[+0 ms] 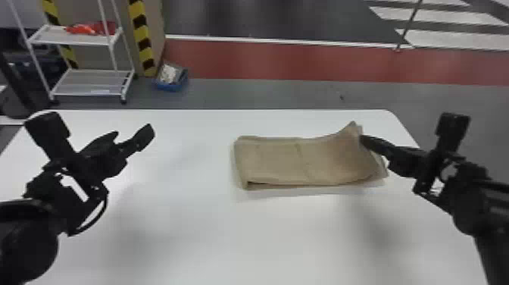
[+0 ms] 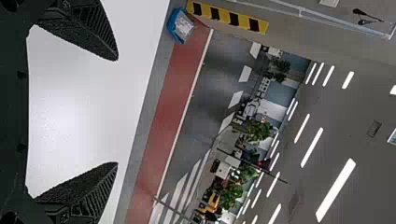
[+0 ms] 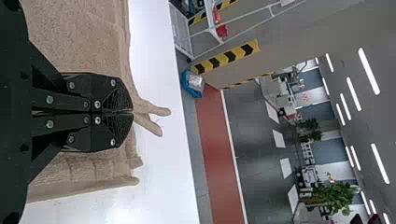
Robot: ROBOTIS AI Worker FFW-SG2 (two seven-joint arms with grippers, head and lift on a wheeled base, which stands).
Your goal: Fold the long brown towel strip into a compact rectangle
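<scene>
At the right of the bench [image 1: 242, 235], the towel [image 1: 280, 161] is gripped by the right hand [image 3: 132, 112]; at the left, the left hand [image 2: 117, 111] is open. The lifted corner [image 1: 352, 130] should be laid slowly, edges matched.

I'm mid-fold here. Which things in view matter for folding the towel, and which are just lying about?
For the job:
- brown towel, partly folded
- white table under it
- right gripper, shut on the towel
- left gripper, open, towel-free

Lying about:
- white rack with red items
- blue bin on the floor
</scene>
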